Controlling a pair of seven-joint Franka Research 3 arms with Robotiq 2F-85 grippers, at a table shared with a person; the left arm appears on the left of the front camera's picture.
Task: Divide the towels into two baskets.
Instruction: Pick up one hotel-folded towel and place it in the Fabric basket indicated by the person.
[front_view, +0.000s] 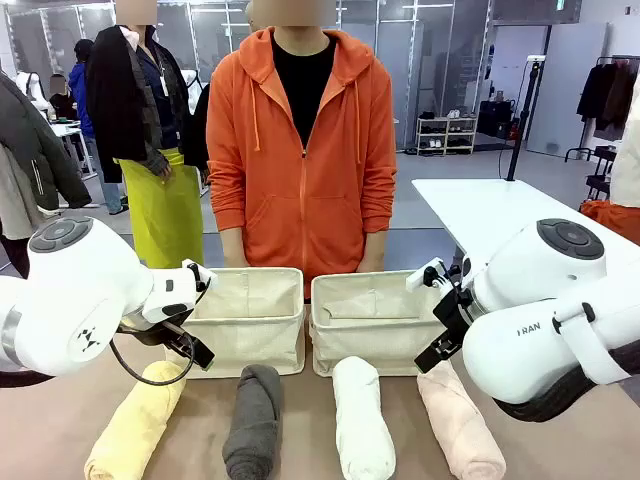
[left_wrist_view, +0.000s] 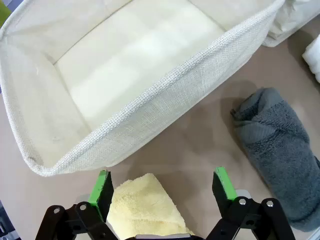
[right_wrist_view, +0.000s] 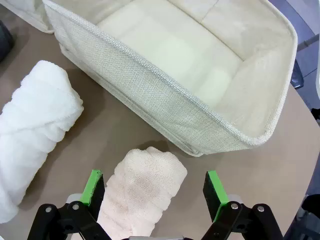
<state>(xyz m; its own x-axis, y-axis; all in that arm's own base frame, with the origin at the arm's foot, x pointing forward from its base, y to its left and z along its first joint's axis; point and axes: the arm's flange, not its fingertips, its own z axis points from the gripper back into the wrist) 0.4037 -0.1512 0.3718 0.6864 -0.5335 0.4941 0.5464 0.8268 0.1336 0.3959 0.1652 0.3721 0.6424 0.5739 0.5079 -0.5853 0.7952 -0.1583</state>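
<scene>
Front view: four rolled towels in a row on table, lying lengthwise toward the baskets. L to R: yellow towel, dark grey towel, white towel, pink towel. All four on tabletop, outside baskets. Left basket & right basket side by side just behind the row, narrow gap btwn them. Person in orange hoodie stands at far side, directly behind baskets. Left arm over far end of yellow towel; right arm over far end of pink towel

Left wrist view: left gripper fingers spread wide, pinching nothing. End of yellow towel sits btwn them, close to pic-left pad, clear gap to the other. Left basket wall just beyond towel end, strip of bare table btwn. Dark grey towel at pic right, apart from gripper

Right wrist view: right gripper also spread wide, nothing clamped. End of pink towel btwn the pads, nearer pic-left one. Right basket corner just past towel end. White towel at pic left, apart from pink towel. Can't tell in either wrist view whether pads touch the towel
</scene>
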